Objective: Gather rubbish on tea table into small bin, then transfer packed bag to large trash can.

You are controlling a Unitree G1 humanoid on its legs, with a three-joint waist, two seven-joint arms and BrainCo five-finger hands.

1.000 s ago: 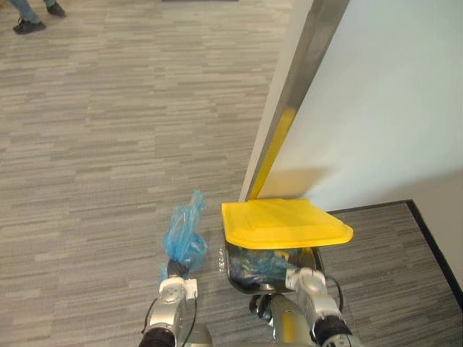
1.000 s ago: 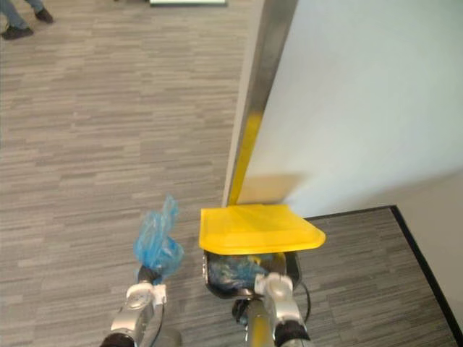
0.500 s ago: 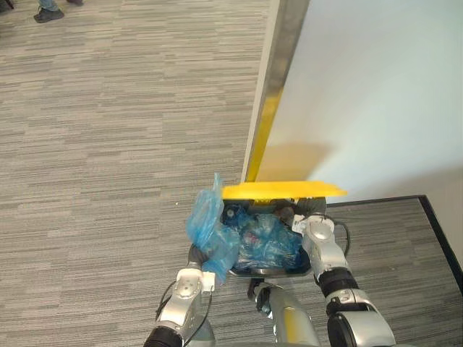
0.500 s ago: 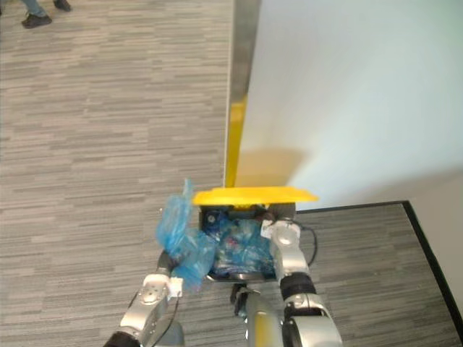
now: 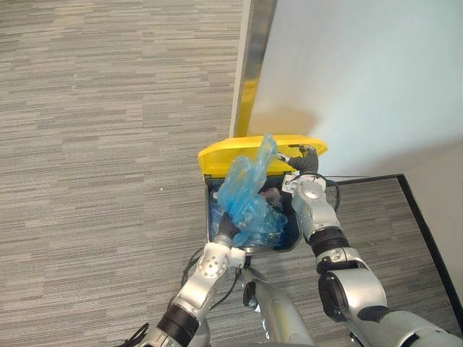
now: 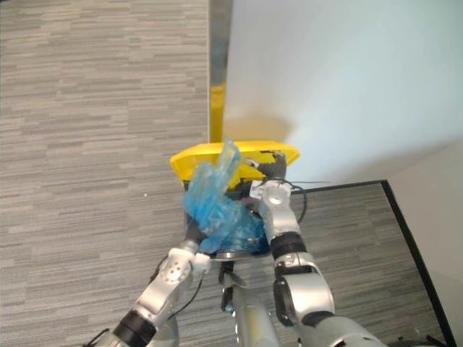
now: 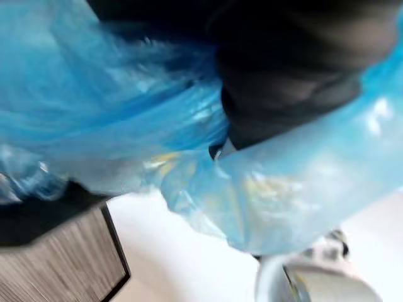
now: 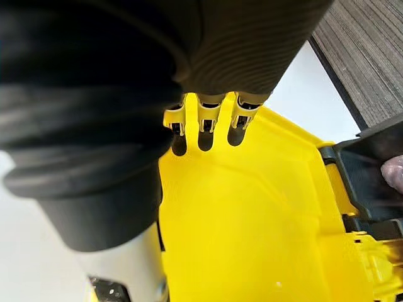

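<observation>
Blue bag (image 5: 244,194), packed and knotted to a loose tuft at its top, held directly over the open mouth of the large trash can (image 5: 211,210). The bag's bunched lower end sits in the left hand (image 5: 226,230), which is closed round the plastic; in the left wrist view the blue film (image 7: 126,126) lies pressed against the hand's dark cover. More blue plastic shows inside the can, just beneath and beside the held bag.

Yellow lid (image 5: 217,155) — raised on its rear hinge, standing steeply behind the bag. The right hand (image 5: 302,160) rests at the lid's upper right edge; the right wrist view shows it against the lid's yellow underside (image 8: 239,220), open and propping it rather than clasping the edge.

The can stands on grey striped carpet (image 5: 101,144), close against a white wall (image 5: 362,72). A metal corner strip (image 5: 249,65) runs up the wall's edge — the lid's yellow is reflected low on it. A black border line edges the carpet to the can's right.
</observation>
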